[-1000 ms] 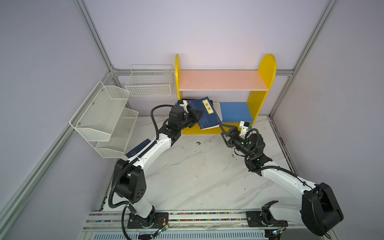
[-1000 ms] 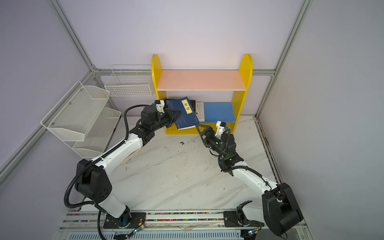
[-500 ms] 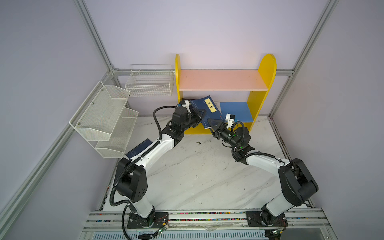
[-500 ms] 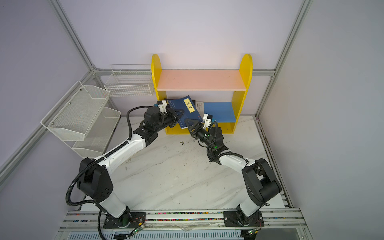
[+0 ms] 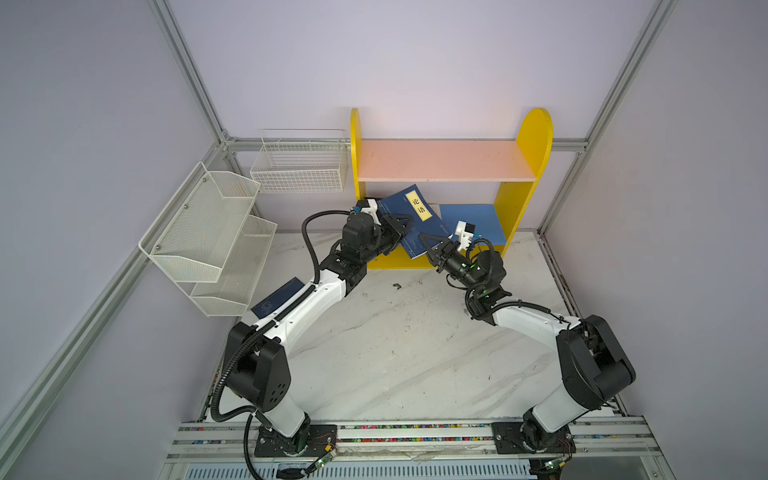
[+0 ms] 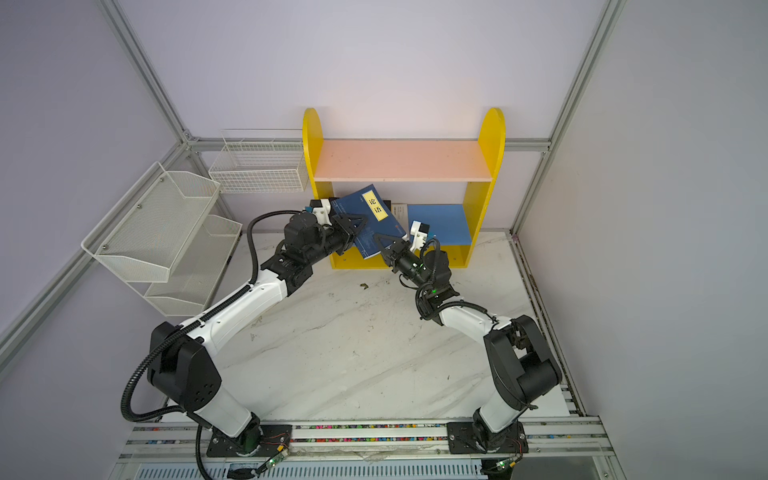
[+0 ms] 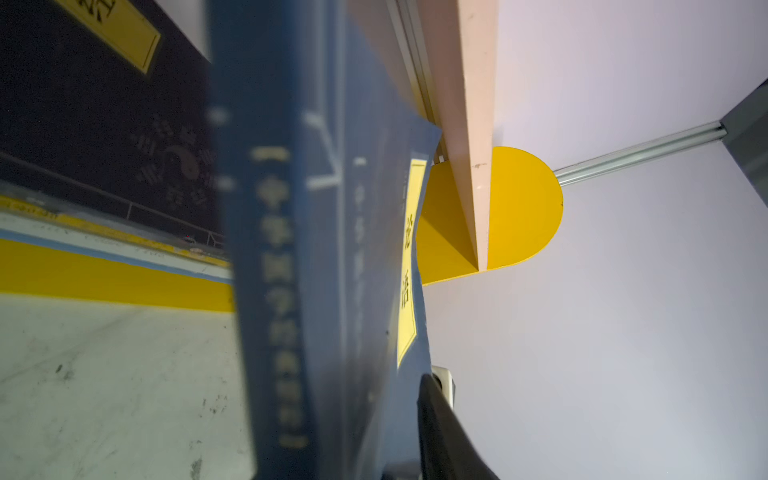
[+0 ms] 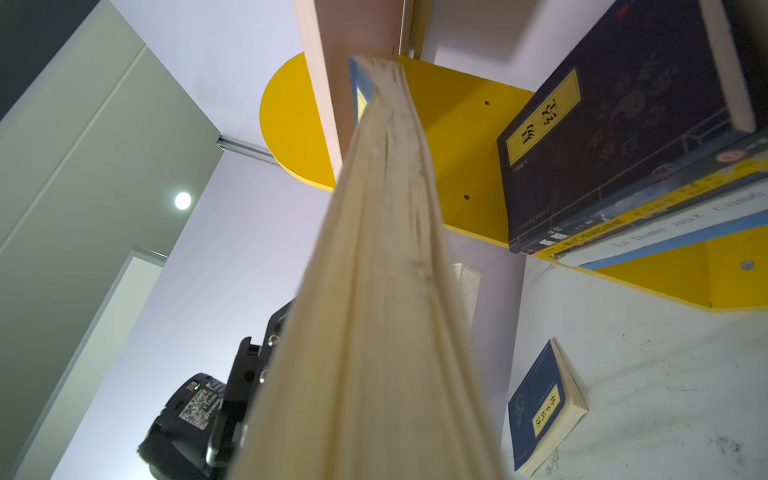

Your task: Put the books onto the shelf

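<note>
The navy book [image 5: 409, 220] with the yellow title label hangs tilted in front of the shelf [image 5: 528, 195]. Its upper corner is close under the front edge of the pink upper board [image 5: 440, 160] and its lower corner juts out over the tabletop [image 5: 395, 353]. It rests on nothing, so it is not yet shelved.

Two end effectors meet it from opposite sides. The left end effector [image 5: 401, 226] is at the spine, which fills the left wrist view. Whether it is grasping there or has let go cannot be told. The right end effector [image 5: 428, 249] is clamped on the lower corner at the page side. One finger lies across the cover in both top views, and the page block runs straight toward its wrist camera.

This looks like a handover. The right arm faces the bare stretch of the blue lower board [image 5: 473, 220], so it probably has the easier line in. The slant probably serves to pass the book's corner under the pink board.

The right wrist view shows why that bare stretch matters. The other end of the lower board carries a flat stack [image 8: 623, 224] topped by a second navy volume [image 8: 615, 137].

A third navy book [image 5: 278, 297] lies on the tabletop under the left arm, so the job seems well along but unfinished
</note>
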`<state>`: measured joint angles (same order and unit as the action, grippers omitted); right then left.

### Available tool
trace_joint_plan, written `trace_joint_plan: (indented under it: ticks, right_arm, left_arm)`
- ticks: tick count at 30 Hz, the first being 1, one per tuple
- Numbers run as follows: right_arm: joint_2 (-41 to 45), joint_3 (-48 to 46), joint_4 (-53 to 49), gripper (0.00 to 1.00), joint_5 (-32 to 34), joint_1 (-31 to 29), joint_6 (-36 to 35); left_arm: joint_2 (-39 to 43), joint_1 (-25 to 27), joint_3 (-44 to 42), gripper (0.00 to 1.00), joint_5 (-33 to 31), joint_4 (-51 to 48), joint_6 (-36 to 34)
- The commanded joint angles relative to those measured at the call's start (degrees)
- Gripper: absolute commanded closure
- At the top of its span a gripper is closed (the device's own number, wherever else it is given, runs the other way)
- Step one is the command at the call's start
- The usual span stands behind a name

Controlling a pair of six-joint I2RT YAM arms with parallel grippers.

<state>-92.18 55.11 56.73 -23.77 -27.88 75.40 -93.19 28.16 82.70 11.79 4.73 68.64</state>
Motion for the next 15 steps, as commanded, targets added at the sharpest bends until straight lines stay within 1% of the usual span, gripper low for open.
trace_joint_plan:
  ticks: [1, 2, 4, 6, 8, 11, 15]
  right_arm:
    - [0.55, 0.37, 0.48, 0.84, -4.98, 2.63, 2.45]
    - [0.81, 0.43, -0.13, 0.85, -7.71, 3.36, 2.93]
    - [1.5, 0.0, -0.29, 0.86, -12.12, 4.65, 3.46]
    - [2.32, -0.61, -0.47, 0.86, -16.33, 5.52, 3.9]
    - [3.09, -0.82, -1.32, 0.86, -21.21, 6.2, 4.17]
    - [3.03, -0.62, -1.01, 0.86, -26.79, 6.51, 3.9]
    - [2.37, 1.15, -1.0, 0.86, -29.94, 6.47, 3.82]
  left_arm:
    - [4.72, -0.75, -0.29, 0.51, 1.69, 0.88, -3.84]
    - [4.82, -1.29, -0.41, 0.45, 2.61, 0.0, -4.48]
    - [4.86, -2.76, -0.59, 0.36, 5.32, -1.1, -5.21]
    - [4.61, -4.14, -0.98, 0.3, 8.59, -1.28, -5.68]
    - [3.99, -5.48, -0.83, 0.27, 12.64, -1.33, -6.44]
    - [2.53, -7.03, 0.99, 0.27, 17.64, -2.96, -7.87]
    - [2.13, -8.03, 3.38, 0.27, 19.33, -5.35, -10.66]
